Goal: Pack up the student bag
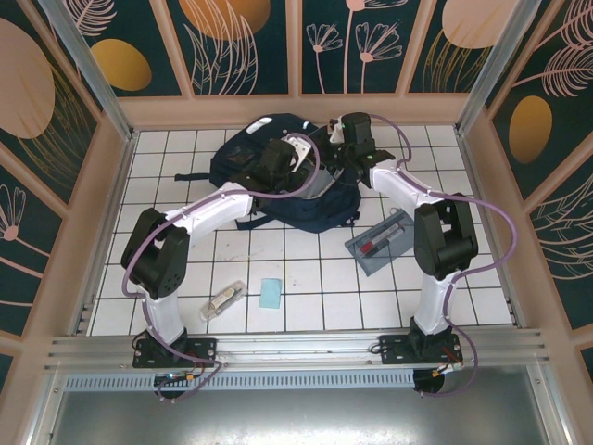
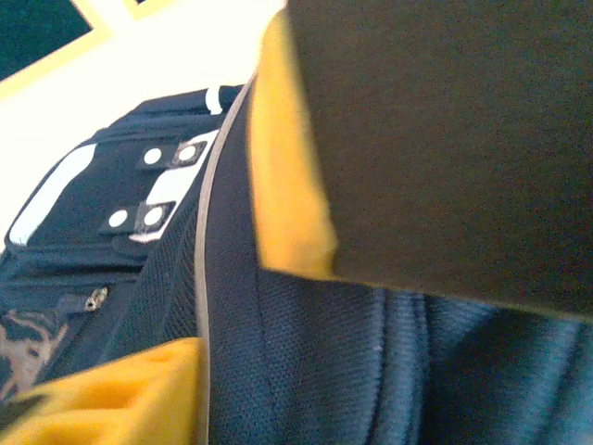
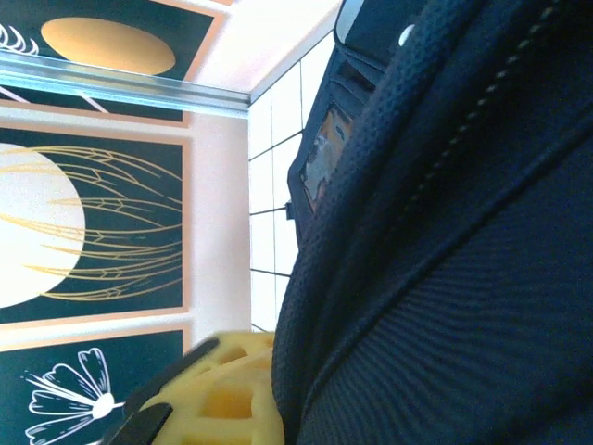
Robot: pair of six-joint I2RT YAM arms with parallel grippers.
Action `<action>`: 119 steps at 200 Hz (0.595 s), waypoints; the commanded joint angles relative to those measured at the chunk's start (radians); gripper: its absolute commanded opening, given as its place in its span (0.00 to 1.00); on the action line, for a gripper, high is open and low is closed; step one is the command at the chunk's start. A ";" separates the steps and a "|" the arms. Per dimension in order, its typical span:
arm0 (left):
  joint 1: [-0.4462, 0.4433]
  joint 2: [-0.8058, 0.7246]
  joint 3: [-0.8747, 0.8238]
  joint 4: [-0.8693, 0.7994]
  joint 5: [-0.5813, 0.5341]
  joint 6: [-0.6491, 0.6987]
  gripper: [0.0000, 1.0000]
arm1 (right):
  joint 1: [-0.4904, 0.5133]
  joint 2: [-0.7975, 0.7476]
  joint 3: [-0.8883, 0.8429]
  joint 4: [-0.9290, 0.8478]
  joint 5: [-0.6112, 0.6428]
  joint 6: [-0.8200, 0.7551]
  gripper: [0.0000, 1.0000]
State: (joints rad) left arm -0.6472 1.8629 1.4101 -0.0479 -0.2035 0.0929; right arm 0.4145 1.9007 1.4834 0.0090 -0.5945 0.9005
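Note:
The student bag (image 1: 232, 171), a big navy backpack with white stripes, lies at the back middle of the tiled table. My left gripper (image 1: 290, 156) is on its top. In the left wrist view its yellow fingers (image 2: 292, 213) stand either side of a fold of the student bag's (image 2: 324, 362) navy fabric edged with grey piping. The picture is blurred, so a pinch cannot be made out. My right gripper (image 1: 343, 139) is at the bag's upper right edge. In the right wrist view its yellow finger (image 3: 222, 394) is pressed against the student bag's (image 3: 445, 232) mesh fabric, shut on it.
A grey open case with pens (image 1: 380, 243) lies right of the bag, beside the right arm. A light blue square pad (image 1: 270, 294) and a small clear tube-like item (image 1: 223, 300) lie near the front. Peach walls with patterned panels enclose the table.

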 commanded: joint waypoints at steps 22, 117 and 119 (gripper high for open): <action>0.017 -0.006 0.003 -0.006 -0.034 -0.020 0.00 | -0.006 -0.092 -0.028 0.076 -0.011 -0.063 0.01; 0.019 0.022 0.071 0.029 0.173 -0.198 0.00 | -0.158 -0.372 -0.381 -0.088 0.099 -0.189 0.66; 0.019 0.023 0.075 0.027 0.177 -0.205 0.00 | -0.164 -0.381 -0.388 -0.102 0.105 -0.196 0.66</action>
State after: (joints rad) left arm -0.6342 1.8671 1.4250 -0.0647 -0.1097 -0.0029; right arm 0.3004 1.6272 1.1721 0.0387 -0.5541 0.7994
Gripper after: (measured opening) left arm 0.138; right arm 0.652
